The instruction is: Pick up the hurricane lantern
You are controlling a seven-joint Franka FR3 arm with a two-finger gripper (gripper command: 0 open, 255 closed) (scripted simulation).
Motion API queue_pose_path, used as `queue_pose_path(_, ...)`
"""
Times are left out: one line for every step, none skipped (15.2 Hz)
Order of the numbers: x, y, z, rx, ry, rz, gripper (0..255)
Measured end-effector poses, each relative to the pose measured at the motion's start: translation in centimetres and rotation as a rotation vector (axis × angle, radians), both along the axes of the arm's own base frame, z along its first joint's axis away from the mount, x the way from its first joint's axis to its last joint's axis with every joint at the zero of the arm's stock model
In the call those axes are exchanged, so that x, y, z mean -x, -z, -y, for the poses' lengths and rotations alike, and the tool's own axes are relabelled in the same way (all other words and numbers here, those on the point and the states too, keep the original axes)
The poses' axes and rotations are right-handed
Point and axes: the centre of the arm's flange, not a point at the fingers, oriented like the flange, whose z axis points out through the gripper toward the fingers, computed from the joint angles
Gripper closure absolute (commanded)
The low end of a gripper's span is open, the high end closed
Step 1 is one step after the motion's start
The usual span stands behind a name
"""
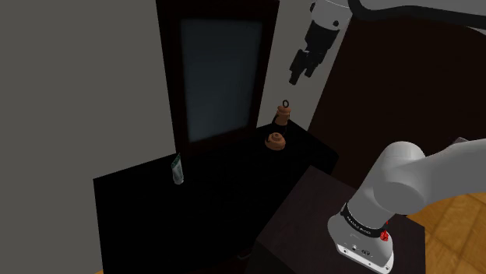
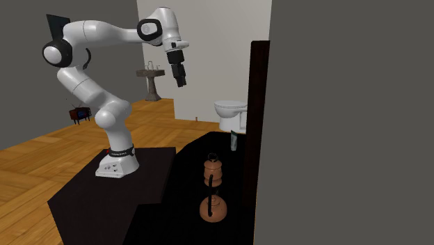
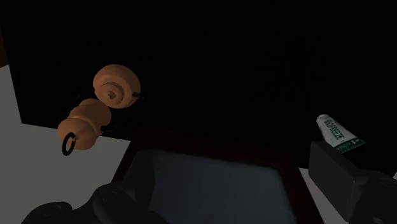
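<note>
The black pincer (image 1: 299,72) hangs wide open, ready to grasp, high above the dark desk (image 1: 156,210). The orange-brown ring-topped lantern (image 1: 282,115) stands free below.

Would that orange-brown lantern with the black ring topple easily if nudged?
Probably: the orange-brown lantern looks tall on a rounded base. It seems rigid, though its black ring might swing when lifted.
</note>
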Motion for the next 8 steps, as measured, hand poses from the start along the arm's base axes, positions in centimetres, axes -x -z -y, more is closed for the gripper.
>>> queue_pose_path(0.0,0.0,0.0,0.000,0.000,0.000,0)
queue_pose_path(-0.3,0.4,0.5,-0.001,0.003,-0.003,0)
queue_pose_path(-0.9,0.8,1.2,-0.004,0.008,-0.007,0)
queue_pose_path(-1.3,1.4,2.1,-0.007,0.013,-0.012,0)
queue_pose_path(-1.9,2.1,2.9,-0.010,0.019,-0.017,0)
queue_pose_path(-2.4,2.7,4.1,-0.013,0.025,-0.022,0)
queue_pose_path(-3.1,3.1,5.3,-0.016,0.031,-0.027,0)
queue_pose_path(-3.7,3.8,6.3,-0.019,0.037,-0.033,0)
